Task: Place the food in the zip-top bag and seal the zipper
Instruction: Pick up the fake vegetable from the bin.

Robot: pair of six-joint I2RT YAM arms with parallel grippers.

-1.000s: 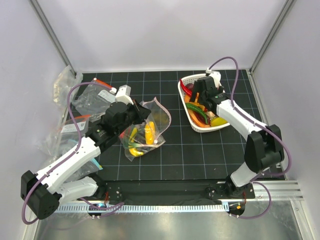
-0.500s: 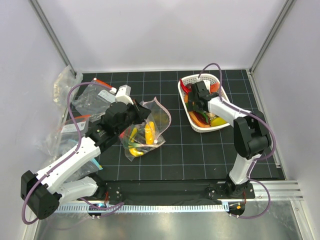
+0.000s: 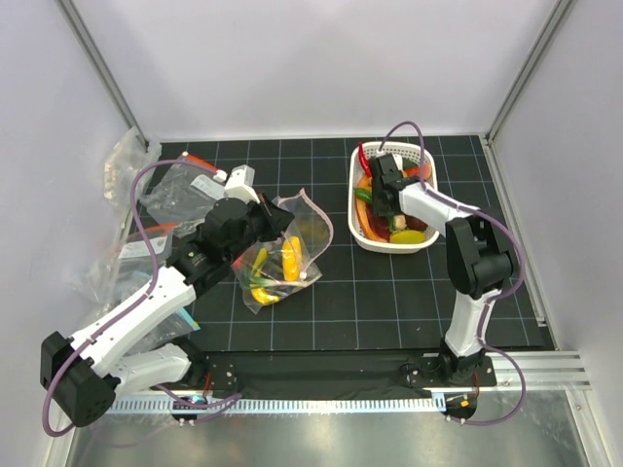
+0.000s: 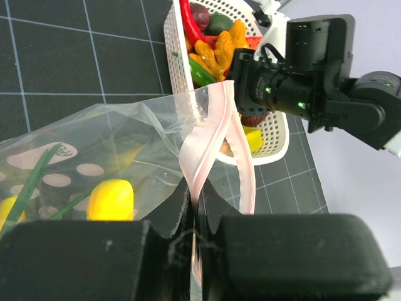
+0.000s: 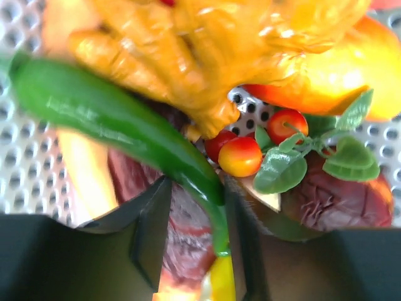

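Green glossy plastic sits between the fingers of my right gripper (image 5: 197, 213). It is the tapered tail of a green chili pepper (image 5: 106, 116), which runs from upper left to lower centre of the right wrist view. The jaws straddle it partly apart, with a gap showing on the left side, so no clamp is made.

Handling, as judged: the pepper is light, rigid and slick, and the tail is thin. A hold on the thicker body should slip less.

The pepper lies in the white basket (image 3: 389, 249) at upper right of the top view. It is packed against a knobbly orange piece (image 5: 188, 50), a cherry tomato sprig (image 5: 241, 157) and a dark red piece (image 5: 338, 194). These crowd the fingers and could be dragged up with the pepper.

My left gripper (image 4: 195, 219) is clenched on the zipper (image 4: 213, 135) at bottom centre of the left wrist view, lifting the mouth of the zip-top bag (image 3: 282, 258). The bag sits centre left in the top view, apart from the basket, with a yellow banana (image 4: 109, 199) inside.

Handling, as judged: the film is floppy and the mouth is held wide open, but it may collapse under a dropped piece.

Spare labelled bags (image 3: 180, 190) lie at upper left, beside the left arm and off the carry path.
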